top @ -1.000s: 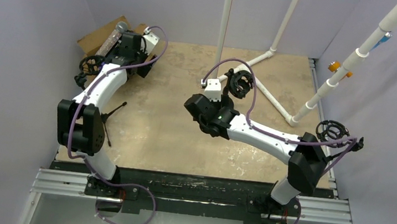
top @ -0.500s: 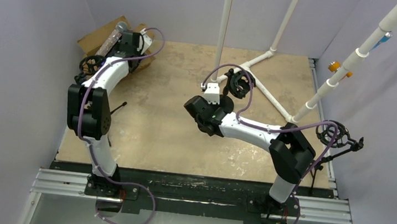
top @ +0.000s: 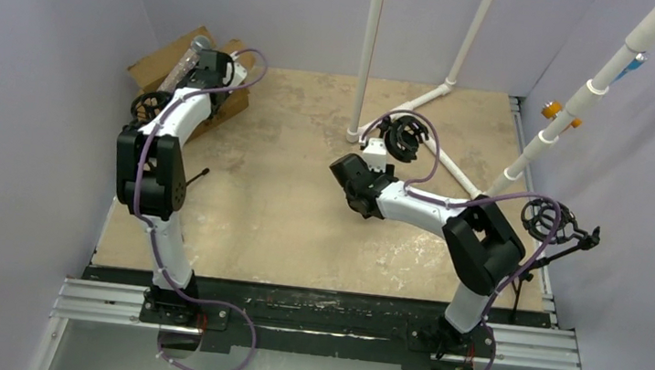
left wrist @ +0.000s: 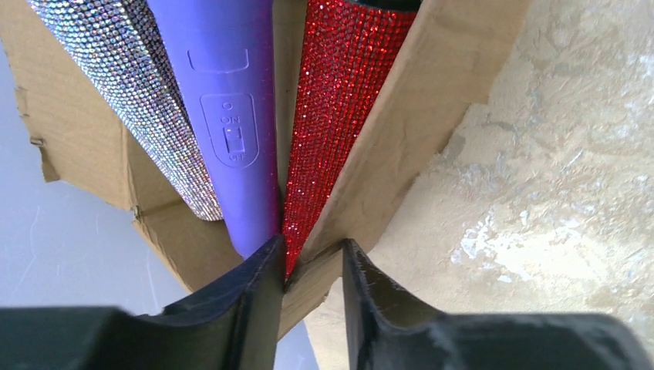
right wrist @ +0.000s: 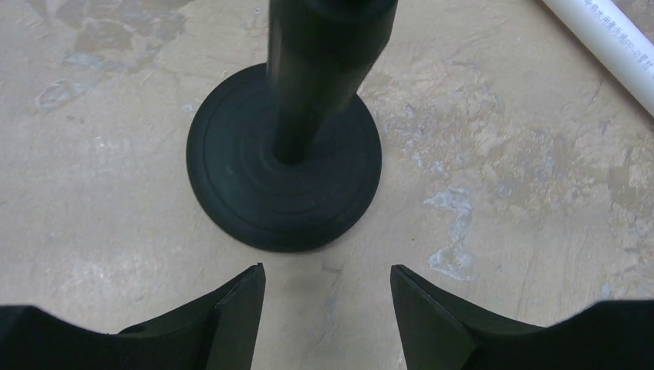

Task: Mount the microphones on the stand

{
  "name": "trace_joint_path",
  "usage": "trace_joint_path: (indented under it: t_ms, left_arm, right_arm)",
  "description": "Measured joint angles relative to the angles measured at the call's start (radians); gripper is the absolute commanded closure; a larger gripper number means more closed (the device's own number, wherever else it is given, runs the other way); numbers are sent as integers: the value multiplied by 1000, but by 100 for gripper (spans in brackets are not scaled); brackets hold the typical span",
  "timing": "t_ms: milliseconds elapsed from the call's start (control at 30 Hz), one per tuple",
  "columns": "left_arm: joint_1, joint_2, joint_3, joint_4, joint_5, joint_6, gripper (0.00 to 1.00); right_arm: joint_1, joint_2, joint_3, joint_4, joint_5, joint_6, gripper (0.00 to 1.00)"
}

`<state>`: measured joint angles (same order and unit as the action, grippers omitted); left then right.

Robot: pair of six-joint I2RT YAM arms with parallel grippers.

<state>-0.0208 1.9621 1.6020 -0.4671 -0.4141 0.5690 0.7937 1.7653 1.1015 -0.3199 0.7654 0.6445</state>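
Observation:
Three microphones lie side by side in a cardboard box [left wrist: 401,131]: silver glitter [left wrist: 131,100], purple [left wrist: 231,116] and red glitter [left wrist: 332,100]. My left gripper [left wrist: 312,247] is at their tail ends. Its jaws stand narrowly open, with the red microphone's tip and the box wall between them; a gap shows beside the right finger. In the top view the left gripper [top: 201,57] reaches into the box [top: 164,59]. My right gripper [right wrist: 326,271] is open and empty, low over the table, just short of the stand's black round base [right wrist: 284,185]. That stand carries a shock mount ring [top: 399,137].
A white PVC pipe frame [top: 370,52] rises at the back, with a leg on the table [right wrist: 609,38]. More black shock mounts stand at the left [top: 150,107] and right [top: 548,217] table edges. Thin tripod legs [top: 191,184] lie near the left arm.
The left arm has pushed further into the box and its jaws have narrowed from wide open. The right arm has moved right and back toward the stand, jaws slightly narrower.

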Motion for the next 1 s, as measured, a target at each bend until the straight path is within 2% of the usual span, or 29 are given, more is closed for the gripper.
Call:
trace_joint_path:
  t_ms: [133,267,400,567,733,1000]
  left_arm:
    - [0,2,9,-25,10,14,100]
    - [-1,2,19,-55,26,24,100]
    - [-4,2,30,-84,56,26,100]
    - [-21,2,54,-146,93,15,100]
    - [-63,2,95,-227,167,-41,100]
    - [-131,2,164,-364,300,-158,100]
  right_arm:
    - [-21,34,-2,34,10,-11,38]
    - [-38,72,-2,64,29,-19,39]
    - [-66,81,-1,87,37,-21,44]
    - [-146,83,-1,89,72,-19,45]
    - [-204,91,-2,84,114,-15,44]
    - [-188,83,-11,43,135,15,40]
